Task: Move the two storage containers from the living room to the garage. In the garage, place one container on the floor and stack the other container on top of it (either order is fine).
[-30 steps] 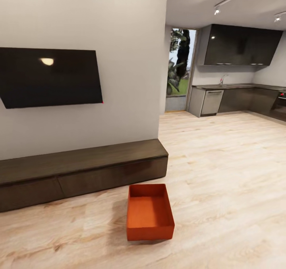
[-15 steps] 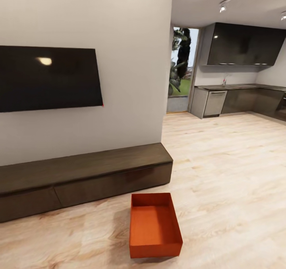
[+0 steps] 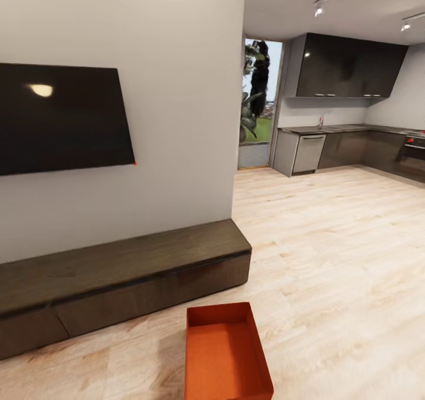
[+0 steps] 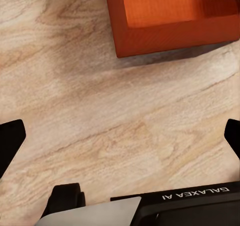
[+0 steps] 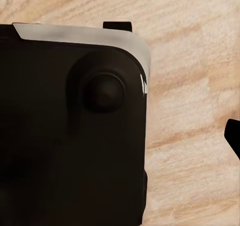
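One orange-red storage container (image 3: 227, 358) sits open-topped and empty on the light wood plank floor (image 3: 330, 258) of the living room, just in front of the near end of the long low dark-brown cabinet (image 3: 118, 279) and not touching it; its near end is cut off by the frame's bottom edge in the head view. The left wrist view looks down on one corner of the same container (image 4: 170, 18), with bare planks between it and the left gripper (image 4: 120, 136), whose two dark fingertips (image 4: 10, 141) stand spread wide apart at the frame's sides with nothing between them. In the right wrist view the robot's dark base (image 5: 70, 131) covers most of the frame, and only one fingertip (image 5: 234, 136) of the right gripper shows, so its state cannot be told. Above the cabinet a black TV (image 3: 59, 117) hangs on the pale wall (image 3: 177, 93); beyond lies a kitchen with dark cabinets (image 3: 348, 64)
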Motion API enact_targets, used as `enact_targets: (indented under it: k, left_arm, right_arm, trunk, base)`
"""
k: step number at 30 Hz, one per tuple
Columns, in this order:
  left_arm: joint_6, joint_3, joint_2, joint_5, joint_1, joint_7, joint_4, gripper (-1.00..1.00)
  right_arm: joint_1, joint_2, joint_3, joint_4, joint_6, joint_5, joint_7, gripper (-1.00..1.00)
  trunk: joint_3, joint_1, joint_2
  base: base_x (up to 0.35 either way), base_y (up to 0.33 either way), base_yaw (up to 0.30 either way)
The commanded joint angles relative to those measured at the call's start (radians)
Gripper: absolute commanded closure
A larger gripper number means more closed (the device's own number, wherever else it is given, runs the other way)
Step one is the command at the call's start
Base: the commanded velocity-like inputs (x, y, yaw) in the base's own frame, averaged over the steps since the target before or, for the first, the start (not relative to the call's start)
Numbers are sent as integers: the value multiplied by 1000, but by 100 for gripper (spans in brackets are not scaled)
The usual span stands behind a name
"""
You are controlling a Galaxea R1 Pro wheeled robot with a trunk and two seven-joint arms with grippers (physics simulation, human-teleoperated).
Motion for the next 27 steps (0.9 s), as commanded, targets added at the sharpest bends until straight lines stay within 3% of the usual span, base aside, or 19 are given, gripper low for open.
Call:
enact_targets:
  k: [1,10,20,27]
  left_arm:
    - [-4,-7,0,10,-1,-3,1,-100]
    - [-5,-8,-1,11,-1,-3,0,-100]
    - [-5,-8,-1,11,-1,-3,0,-100]
    - [-5,-8,-1,11,-1,-3,0,-100]
  right_arm:
    - [0,0,1,0,0,0,2,-100]
    - [0,0,-1,0,0,0,2,-100]
    - [0,0,1,0,0,0,1,-100]
    - [0,0,1,-1,0,0,1,-100]
  trunk:
    - [-1,0,0]
    - [-1,0,0]
    - [-1,0,0]
    - [-1,0,0]
  base:
    - [230,42,-18]
    - [209,-1,-74]
    - [222,-163,-61]
    - [75,-98,-2]
